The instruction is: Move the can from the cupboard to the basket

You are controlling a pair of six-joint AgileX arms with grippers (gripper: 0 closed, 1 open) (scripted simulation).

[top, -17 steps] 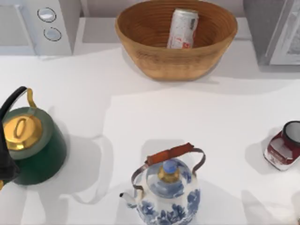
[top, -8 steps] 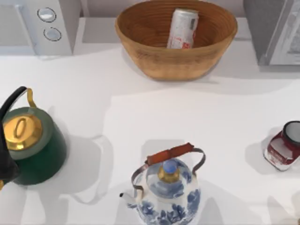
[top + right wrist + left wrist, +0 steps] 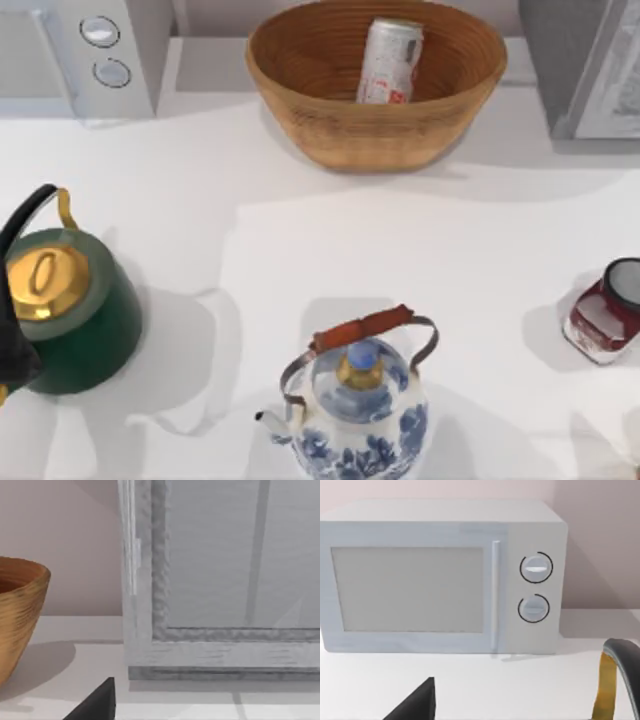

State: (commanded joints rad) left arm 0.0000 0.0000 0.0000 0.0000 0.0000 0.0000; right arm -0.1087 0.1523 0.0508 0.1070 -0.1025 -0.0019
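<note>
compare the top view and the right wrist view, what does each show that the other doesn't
Top view alone: the can lying inside the basket, a green kettle, a blue-and-white kettle, a dark red jar and a microwave. Right wrist view alone: a close view of part of the cupboard door's front and a dark claw tip. Shared: basket, cupboard, white table.

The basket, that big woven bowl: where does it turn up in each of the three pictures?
Top view: the basket sits at the back middle of the table, with the can inside.
Left wrist view: not in it.
Right wrist view: its side is beside the cupboard.
Shared landmark: the cupboard.
</note>
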